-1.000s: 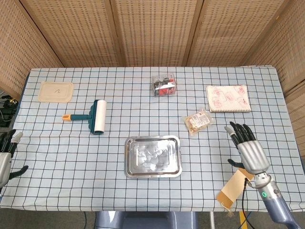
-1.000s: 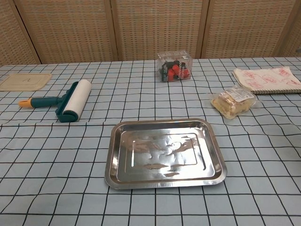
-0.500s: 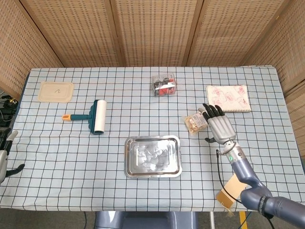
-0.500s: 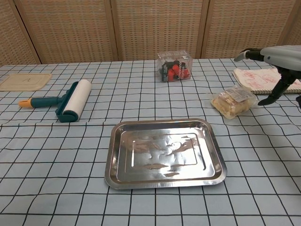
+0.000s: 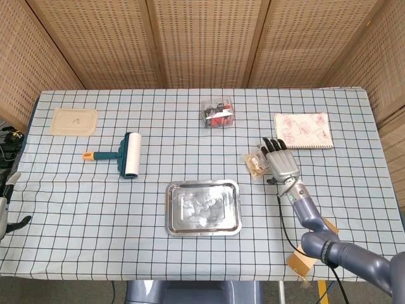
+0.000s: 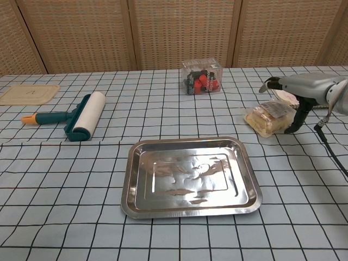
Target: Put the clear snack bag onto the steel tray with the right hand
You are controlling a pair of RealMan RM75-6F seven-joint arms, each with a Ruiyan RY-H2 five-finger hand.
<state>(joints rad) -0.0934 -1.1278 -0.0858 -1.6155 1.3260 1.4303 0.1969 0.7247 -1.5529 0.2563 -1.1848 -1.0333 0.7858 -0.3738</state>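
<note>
1. You are working at the reaching stage: your right hand (image 5: 280,164) is hanging over the right side of the clear snack bag (image 5: 258,161), with its fingers stretched forward and apart and its thumb hanging down at the bag's right edge.

2. In the chest view, the thumb is reaching down to the cloth just beside the bag. You are not holding anything yet as far as either view shows, and whether the thumb tip is touching the bag is too close to tell.

3. The snack bag is lying flat on the checked tablecloth (image 5: 76,190), to the right of the steel tray (image 5: 202,207) and a little farther back. It is sitting apart from the tray, between it and the notebook (image 5: 302,130).

4. The tray is sitting bare near the front middle of the table, so nothing of the placing is done.

5. What is waiting for you, by my reading: closing on the bag, lifting it, carrying it left and toward you, and setting it down inside the tray's rim.

6. Your left hand (image 5: 5,206) is showing only at the far left edge of the head view, well apart from the work. Too little of it is visible to tell how its fingers are lying.
</note>
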